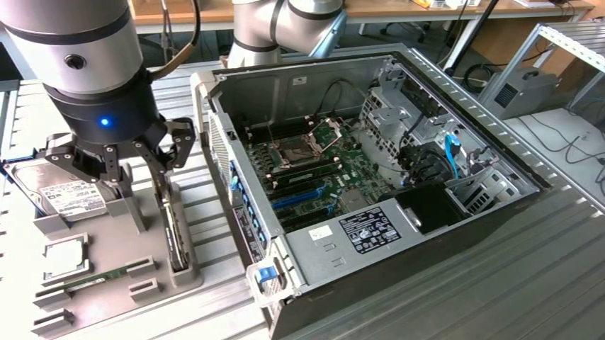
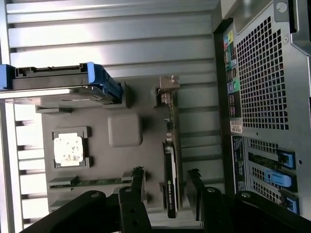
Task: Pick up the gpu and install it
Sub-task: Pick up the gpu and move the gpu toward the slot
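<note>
Presently nothing is installed: the gpu (image 1: 174, 230) stands on edge in the grey holder (image 1: 109, 244) beside the open computer case (image 1: 326, 244). The tool (image 1: 137, 166) hangs spread, fingers (image 2: 137, 187) straddling the card, not gripping.

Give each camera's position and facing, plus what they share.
Exterior view: off the arm, raised, looking down obliquely on the open computer case and grey parts holder; the arm and gripper show.
Wrist view: on the wrist, looking down past the open fingers, which flank the gpu standing on edge in the holder.
Shared: gpu, holder, hard drive, case.
</note>
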